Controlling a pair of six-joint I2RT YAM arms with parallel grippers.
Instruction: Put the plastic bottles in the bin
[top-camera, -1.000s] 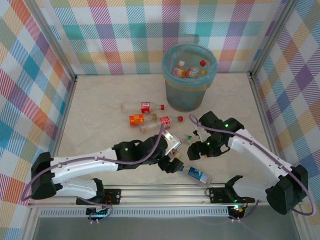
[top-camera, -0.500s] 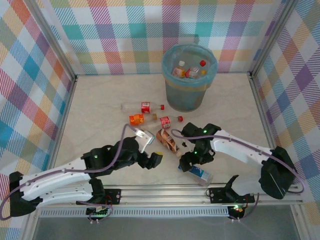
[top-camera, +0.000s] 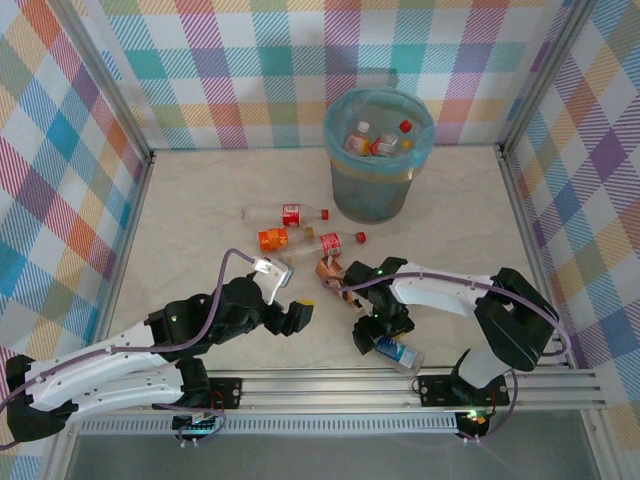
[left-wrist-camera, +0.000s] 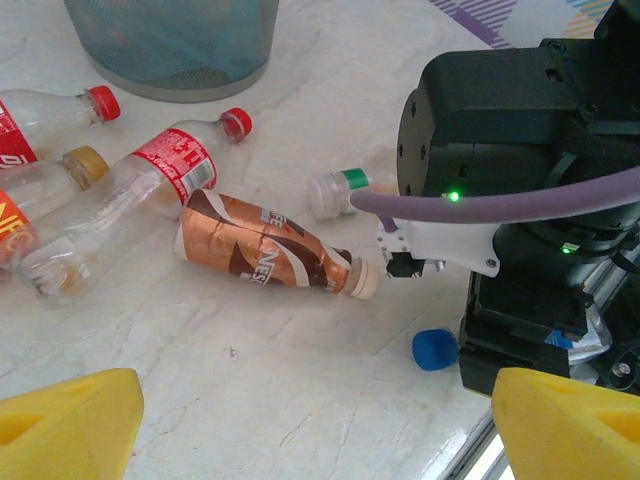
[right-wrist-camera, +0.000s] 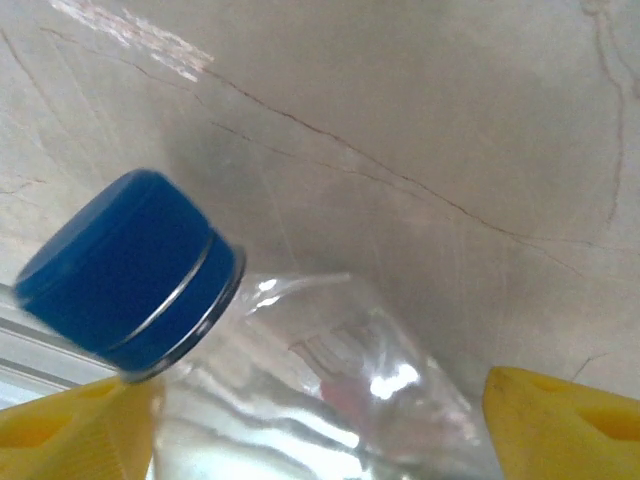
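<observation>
A clear plastic bottle (right-wrist-camera: 330, 400) with a blue cap (right-wrist-camera: 125, 265) lies on the table near the front rail, seen from above as the blue-labelled bottle (top-camera: 400, 351). My right gripper (right-wrist-camera: 325, 430) is down over it, its yellow fingers against both sides; it shows from above as the right gripper (top-camera: 375, 335). My left gripper (left-wrist-camera: 320, 430) hangs open over bare table, left of that, with nothing between its fingers. Ahead of it lie a brown bottle (left-wrist-camera: 265, 255), a red-labelled bottle (left-wrist-camera: 150, 190) and a green-capped bottle (left-wrist-camera: 335, 192). The bin (top-camera: 379, 155) stands at the back with bottles inside.
Two more bottles, one clear with a red label (top-camera: 285, 213) and one orange (top-camera: 272, 238), lie left of the bin. The right arm's black wrist (left-wrist-camera: 500, 150) stands close on the right of my left gripper. The metal front rail (top-camera: 400, 385) runs just in front of the blue-labelled bottle.
The right gripper came down and toward the front rail onto the blue-capped bottle. The left arm drew back to the left, away from that bottle, uncovering the brown bottle.
</observation>
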